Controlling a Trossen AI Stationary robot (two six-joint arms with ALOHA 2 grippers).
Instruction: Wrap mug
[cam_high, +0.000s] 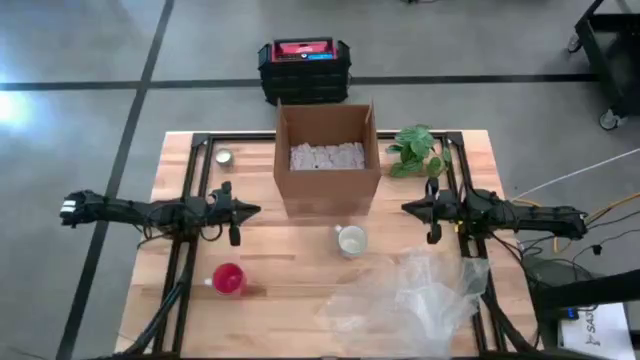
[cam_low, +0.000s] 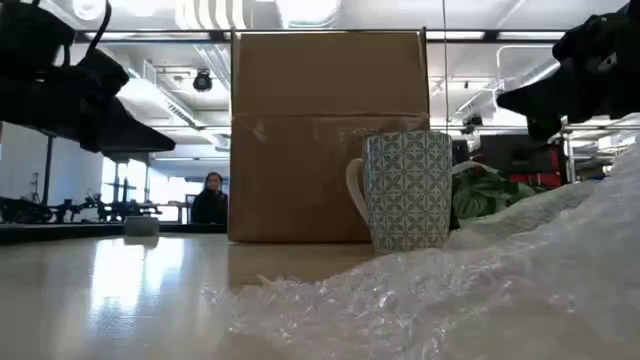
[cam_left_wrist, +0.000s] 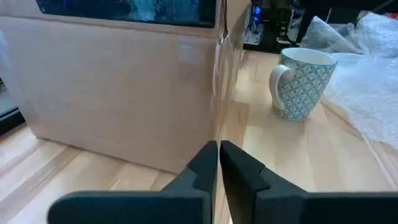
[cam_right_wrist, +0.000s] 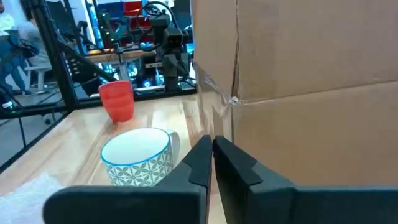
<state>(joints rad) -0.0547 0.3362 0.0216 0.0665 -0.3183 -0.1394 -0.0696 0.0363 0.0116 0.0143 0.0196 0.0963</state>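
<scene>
Wrapping has not begun. The patterned mug stands upright on the table between both grippers, in front of the cardboard box. The left gripper and right gripper hover clenched, holding nothing. Next, one should probably open and reach the bubble wrap below the right gripper.

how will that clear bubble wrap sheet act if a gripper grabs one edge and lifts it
The clear bubble wrap sheet lies crumpled in loose folds, so it will probably flop and drape rather than hold its shape. It looks thin and airy, so likely very light. Its glossy plastic surface may slip between closed fingers, and dragging it could nudge the patterned teal-and-white mug beside it.
</scene>
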